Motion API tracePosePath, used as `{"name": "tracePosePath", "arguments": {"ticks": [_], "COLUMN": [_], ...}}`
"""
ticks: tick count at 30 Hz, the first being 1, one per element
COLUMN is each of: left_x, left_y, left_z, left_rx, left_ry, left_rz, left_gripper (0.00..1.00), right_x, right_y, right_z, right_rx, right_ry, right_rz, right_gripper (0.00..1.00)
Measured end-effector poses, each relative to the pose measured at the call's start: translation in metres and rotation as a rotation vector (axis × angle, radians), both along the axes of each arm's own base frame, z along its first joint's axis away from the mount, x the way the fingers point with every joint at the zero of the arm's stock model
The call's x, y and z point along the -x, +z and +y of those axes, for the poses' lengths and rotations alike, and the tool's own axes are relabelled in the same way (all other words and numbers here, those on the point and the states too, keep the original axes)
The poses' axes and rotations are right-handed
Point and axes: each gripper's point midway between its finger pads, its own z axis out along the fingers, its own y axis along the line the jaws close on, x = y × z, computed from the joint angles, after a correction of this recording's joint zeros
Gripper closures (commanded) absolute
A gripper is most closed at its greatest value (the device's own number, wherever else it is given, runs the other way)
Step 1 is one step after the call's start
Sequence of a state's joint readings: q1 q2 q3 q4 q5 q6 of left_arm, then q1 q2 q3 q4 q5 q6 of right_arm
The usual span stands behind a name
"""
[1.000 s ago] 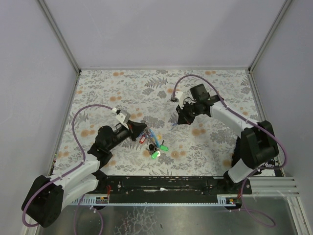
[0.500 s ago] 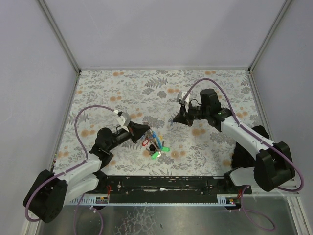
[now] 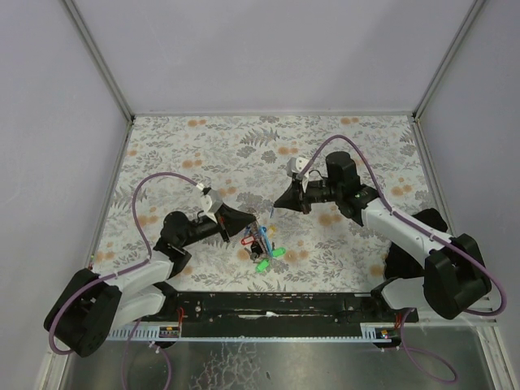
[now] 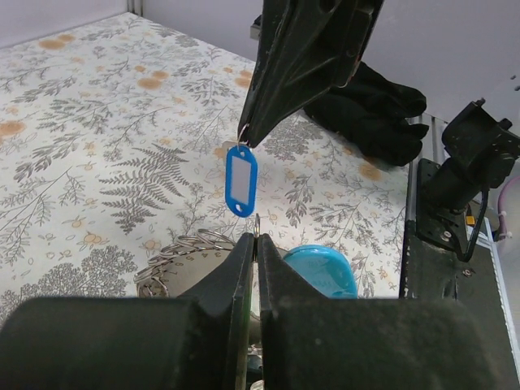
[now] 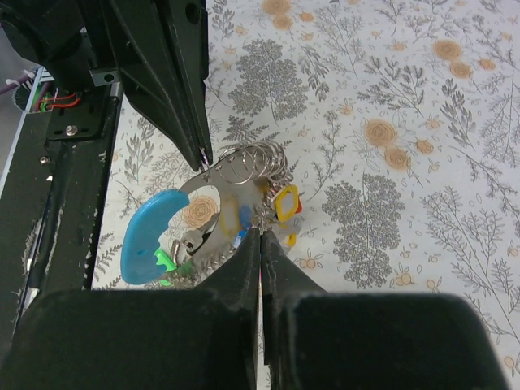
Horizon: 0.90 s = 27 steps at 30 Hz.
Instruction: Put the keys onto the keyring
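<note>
Both end effectors are fully closed. The left end effector (image 4: 254, 244) pinches a thin wire loop, which appears to belong to the keyring (image 4: 191, 245). The ring's stacked coils sit just beside its fingertips, and the light-blue strap (image 4: 321, 270) lies just below them on the other side. The right end effector (image 4: 246, 140) is to the right, at about the same height, and grips the small loop of a blue key (image 4: 241, 180) tag, which hangs freely close to the left fingertips. The remaining key tags, including a yellow key (image 5: 288, 203) tag, hang bunched at the ring beneath the right end effector, well clear of the table (image 4: 97, 122). The step in hand is judged to be threading this key tag onto the ring. Do not loosen the left grip, or the ring may rotate. Move the right end effector slowly so that the tag's loop meets the exposed wire at the left fingertips. Correct sideways before contact, not after. Allow the hanging tag to stop swinging first. The split in the ring cannot be made out, so confirm it in the wrist views before you press.
</note>
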State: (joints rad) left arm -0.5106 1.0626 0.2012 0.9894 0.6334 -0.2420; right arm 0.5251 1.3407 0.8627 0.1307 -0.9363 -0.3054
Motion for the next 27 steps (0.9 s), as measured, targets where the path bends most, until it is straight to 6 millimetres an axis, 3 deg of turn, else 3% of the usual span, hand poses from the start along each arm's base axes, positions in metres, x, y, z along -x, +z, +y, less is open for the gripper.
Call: {"name": "tracePosePath", "arguments": {"ticks": [15, 27], "left_x": [0.007, 0.007], "left_y": [0.011, 0.013], "left_z": [-0.003, -0.005], "left_rx": [0.027, 0.047], "left_ry": [-0.042, -0.054], "left_rz": [-0.035, -0.030], "left_gripper": [1.00, 1.00], "right_x": [0.026, 0.033], "right_y": [-0.003, -0.010], "right_z": [0.016, 0.022], "right_rx": [-0.028, -0.023], "right_ry": [0.111, 0.139], "right_rz": [0.010, 0.012], "right_gripper": [1.00, 1.00]}}
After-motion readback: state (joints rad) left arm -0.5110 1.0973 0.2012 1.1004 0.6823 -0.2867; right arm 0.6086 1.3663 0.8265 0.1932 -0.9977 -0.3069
